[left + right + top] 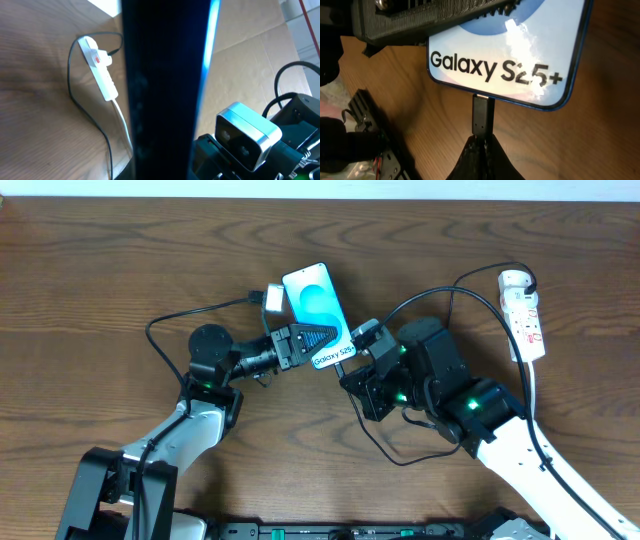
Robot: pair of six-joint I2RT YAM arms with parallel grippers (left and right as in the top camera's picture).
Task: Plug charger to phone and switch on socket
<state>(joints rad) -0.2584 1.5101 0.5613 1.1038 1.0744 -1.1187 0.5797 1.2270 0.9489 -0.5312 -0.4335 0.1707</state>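
My left arm [185, 430] and right arm [525, 465] are white, with black joints [210, 342] and small green lights [468, 404].

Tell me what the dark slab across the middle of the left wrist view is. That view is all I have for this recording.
Observer: It is the phone, edge-on to that camera. From overhead, the left gripper is shut on it, with the screen facing up.
Operator: Where is the cable's tip?
Observer: The right gripper is shut on the charger just behind its small plug tip. The tip meets the middle of the phone's bottom edge, but I cannot tell whether it is fully in.
Operator: Anything readable on the screen?
Observer: Yes, the right wrist view shows "Galaxy S25+" in dark letters.
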